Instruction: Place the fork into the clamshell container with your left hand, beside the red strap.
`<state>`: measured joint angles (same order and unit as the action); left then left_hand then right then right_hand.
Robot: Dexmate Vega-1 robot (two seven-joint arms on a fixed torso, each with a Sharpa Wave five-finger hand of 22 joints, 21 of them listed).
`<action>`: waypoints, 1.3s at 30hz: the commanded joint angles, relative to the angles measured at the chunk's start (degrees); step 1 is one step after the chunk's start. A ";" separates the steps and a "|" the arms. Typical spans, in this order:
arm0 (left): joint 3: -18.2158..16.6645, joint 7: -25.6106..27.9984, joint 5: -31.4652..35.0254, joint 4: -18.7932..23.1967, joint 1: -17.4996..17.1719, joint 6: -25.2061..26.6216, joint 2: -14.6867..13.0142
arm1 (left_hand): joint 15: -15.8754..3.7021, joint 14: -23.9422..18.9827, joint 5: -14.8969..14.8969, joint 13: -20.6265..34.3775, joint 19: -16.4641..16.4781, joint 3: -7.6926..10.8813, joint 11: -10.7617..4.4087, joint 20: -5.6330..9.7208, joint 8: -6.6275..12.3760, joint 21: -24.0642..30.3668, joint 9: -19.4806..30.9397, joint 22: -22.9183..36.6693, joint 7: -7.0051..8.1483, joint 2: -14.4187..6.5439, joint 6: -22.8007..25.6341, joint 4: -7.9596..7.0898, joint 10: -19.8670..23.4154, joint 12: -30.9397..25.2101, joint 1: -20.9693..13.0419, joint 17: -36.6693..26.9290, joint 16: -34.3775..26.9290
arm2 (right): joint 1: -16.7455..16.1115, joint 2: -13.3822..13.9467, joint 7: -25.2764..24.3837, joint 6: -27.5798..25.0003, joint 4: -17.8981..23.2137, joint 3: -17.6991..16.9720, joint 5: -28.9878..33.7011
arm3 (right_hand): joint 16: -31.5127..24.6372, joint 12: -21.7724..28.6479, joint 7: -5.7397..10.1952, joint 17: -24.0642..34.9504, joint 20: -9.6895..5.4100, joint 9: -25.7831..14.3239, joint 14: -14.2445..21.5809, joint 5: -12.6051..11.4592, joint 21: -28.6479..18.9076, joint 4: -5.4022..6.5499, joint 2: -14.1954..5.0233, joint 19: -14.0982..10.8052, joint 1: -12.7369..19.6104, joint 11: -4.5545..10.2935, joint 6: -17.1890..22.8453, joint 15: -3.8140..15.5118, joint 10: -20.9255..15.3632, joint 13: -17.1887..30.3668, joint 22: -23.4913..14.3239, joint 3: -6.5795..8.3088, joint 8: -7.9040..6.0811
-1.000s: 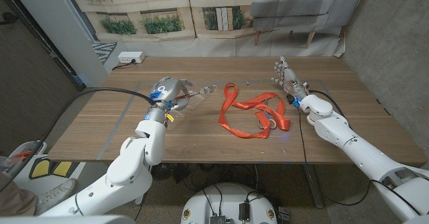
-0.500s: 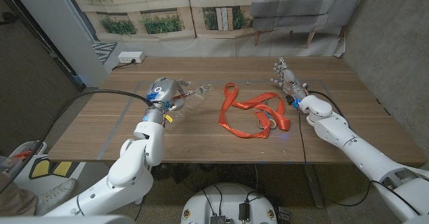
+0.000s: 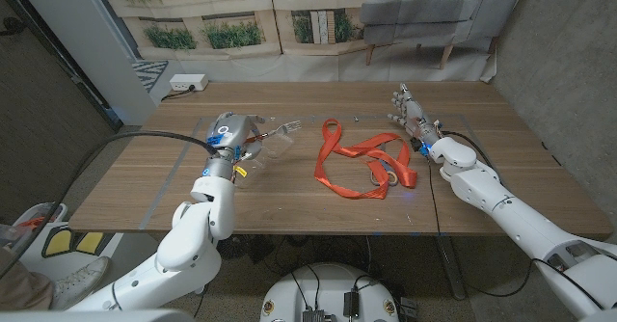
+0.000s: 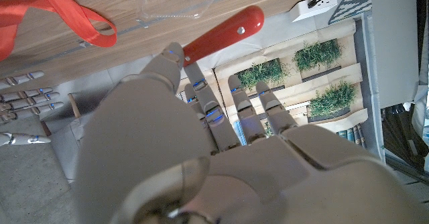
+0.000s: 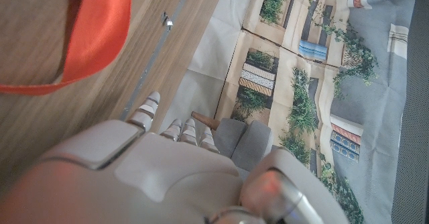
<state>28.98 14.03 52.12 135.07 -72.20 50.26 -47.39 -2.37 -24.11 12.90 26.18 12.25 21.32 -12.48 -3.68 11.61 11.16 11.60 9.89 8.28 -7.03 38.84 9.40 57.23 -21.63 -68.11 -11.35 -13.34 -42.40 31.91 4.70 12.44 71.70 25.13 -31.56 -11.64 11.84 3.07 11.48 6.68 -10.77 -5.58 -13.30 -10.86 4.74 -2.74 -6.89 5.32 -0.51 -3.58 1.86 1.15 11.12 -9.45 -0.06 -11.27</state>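
Carry step in hand, by my reading. Left hand [image 3: 234,134], left of frame centre, gripped fork [image 3: 286,126] by red handle [image 4: 223,33]; tines pointed right toward red strap [image 3: 364,164]. Clear clamshell container [image 3: 275,147] sat on table [image 3: 145,182] just right of hand, left of strap. Right hand [image 3: 410,110], upper right, held nothing, fingers apart. Next likely: lower fork into container, release.

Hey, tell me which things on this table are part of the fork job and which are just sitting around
Part of the job:
- fork, red-handled, held in the left hand
- clear clamshell container, beside the left hand

Just lying about:
- red strap, on the table's middle
- right hand, holding nothing, fingers apart
- white power strip on the table's back left corner
- grey armchair behind
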 commanded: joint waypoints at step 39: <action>3.58 2.86 -4.05 -1.81 2.29 7.13 2.45 | -6.25 -0.67 0.01 1.38 0.51 0.61 -0.11 -0.60 -0.51 0.24 0.35 0.16 -0.88 -1.21 -0.75 -0.37 -1.70 -0.43 0.00 0.01 0.50 | -1.29 0.77 0.36 -0.32 1.41 -0.12 -0.43 | -0.15 -0.26 0.33 0.09 0.14 -0.13 0.09 0.33 0.04 0.06 -0.34 -0.21 0.10 0.26 0.69 0.29 0.03 0.18 -0.34 -0.40 -0.17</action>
<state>31.43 15.78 49.11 133.41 -70.31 55.47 -45.37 -2.68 -24.41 12.68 27.27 12.56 21.49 -12.67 -3.99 11.17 11.16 11.89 9.89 7.66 -7.85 38.22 9.23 55.60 -21.68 -68.04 -11.19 -13.08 -43.20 32.40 4.96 12.39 72.60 25.08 -31.79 -11.64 11.84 3.10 11.48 6.68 -10.77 -5.58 -13.30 -10.85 4.74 -2.74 -6.89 5.32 -0.51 -3.56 1.86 1.15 11.12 -9.45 -0.06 -11.27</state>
